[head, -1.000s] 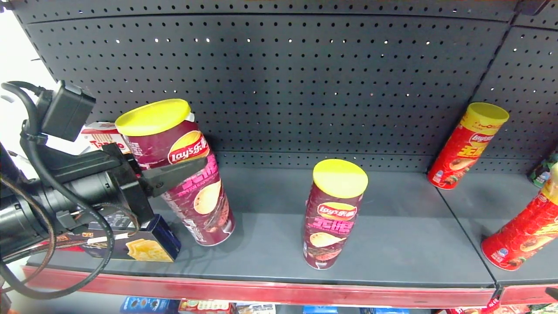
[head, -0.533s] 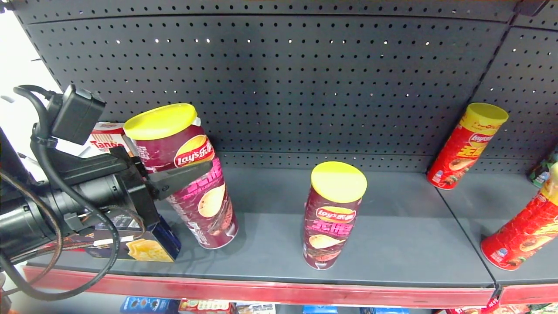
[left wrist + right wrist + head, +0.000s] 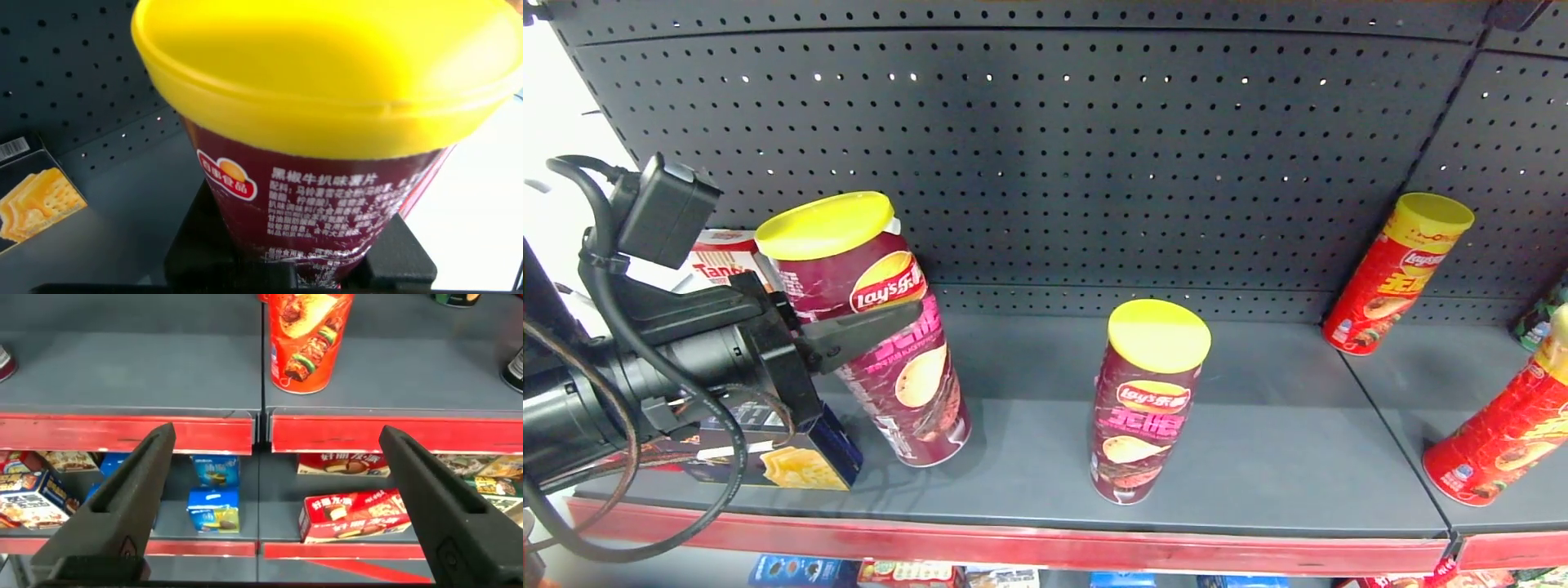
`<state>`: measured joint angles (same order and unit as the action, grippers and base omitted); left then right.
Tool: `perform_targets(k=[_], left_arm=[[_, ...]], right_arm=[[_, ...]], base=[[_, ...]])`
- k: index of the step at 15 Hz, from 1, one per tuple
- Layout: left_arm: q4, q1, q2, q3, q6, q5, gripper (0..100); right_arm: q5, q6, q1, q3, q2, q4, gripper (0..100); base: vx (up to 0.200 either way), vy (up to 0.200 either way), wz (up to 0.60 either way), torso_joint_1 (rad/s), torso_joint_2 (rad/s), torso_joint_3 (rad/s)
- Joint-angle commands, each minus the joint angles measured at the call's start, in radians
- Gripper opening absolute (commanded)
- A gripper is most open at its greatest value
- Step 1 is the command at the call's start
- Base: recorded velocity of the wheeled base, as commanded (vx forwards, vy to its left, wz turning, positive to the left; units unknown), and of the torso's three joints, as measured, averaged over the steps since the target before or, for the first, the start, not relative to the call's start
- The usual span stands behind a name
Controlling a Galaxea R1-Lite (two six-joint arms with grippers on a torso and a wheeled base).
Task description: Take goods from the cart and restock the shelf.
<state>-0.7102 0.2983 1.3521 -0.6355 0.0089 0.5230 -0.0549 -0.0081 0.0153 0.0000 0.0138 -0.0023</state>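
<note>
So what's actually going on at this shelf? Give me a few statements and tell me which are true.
1. The left gripper is shut on a maroon can with a yellow lid. True.
2. That can stands perfectly upright. False: it leans, top toward the robot's left.
3. A second maroon can stands free in the middle of the shelf. True.
4. The right gripper holds something. False: it is open and empty.
5. The red can at the back right has a blue lid. False: its lid is yellow.

A shop: dark perforated metal back panel [image 3: 1054, 163], grey shelves [image 3: 1258, 441] with red front strips [image 3: 1013, 549], a maroon yellow-lidded crisp canister [image 3: 907, 384] between the left gripper's [image 3: 866, 296] fingers [image 3: 858, 327], boxed snacks [image 3: 347, 516] beyond the right gripper's [image 3: 278, 437] spread fingers [image 3: 122, 506].
</note>
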Motion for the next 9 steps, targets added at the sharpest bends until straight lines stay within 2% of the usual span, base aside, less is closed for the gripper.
perform_targets(k=[1,2,3,5,6,8,9], left_arm=[[-0.006,0.007,-0.001,-0.023,-0.001,0.002,0],[-0.006,0.007,0.001,-0.027,-0.001,0.003,0],[0.000,0.021,0.021,-0.070,-0.001,0.006,0],[-0.009,0.048,0.045,-0.076,0.002,0.006,0],[-0.008,0.059,0.044,-0.084,0.014,0.006,0],[-0.005,0.053,0.050,-0.064,0.071,0.009,0],[0.000,0.051,0.050,-0.062,0.074,0.012,0]], right_arm=[[0.000,-0.001,0.000,0.000,0.000,-0.001,100],[0.000,0.000,0.000,0.000,0.000,-0.001,100],[0.000,0.000,0.000,0.000,0.000,-0.001,100],[0.000,0.000,0.000,0.000,0.000,-0.001,100],[0.000,-0.001,0.000,0.000,0.000,-0.001,100],[0.000,0.000,0.000,0.000,0.000,-0.001,100],[0.000,0.000,0.000,0.000,0.000,-0.001,100]], base=[[0.000,0.000,0.00,0.000,0.00,0.000],[0.000,0.000,0.00,0.000,0.00,0.000],[0.000,0.000,0.00,0.000,0.00,0.000],[0.000,0.000,0.00,0.000,0.00,0.000],[0.000,0.000,0.00,0.000,0.00,0.000],[0.000,0.000,0.00,0.000,0.00,0.000],[0.000,0.000,0.00,0.000,0.00,0.000]])
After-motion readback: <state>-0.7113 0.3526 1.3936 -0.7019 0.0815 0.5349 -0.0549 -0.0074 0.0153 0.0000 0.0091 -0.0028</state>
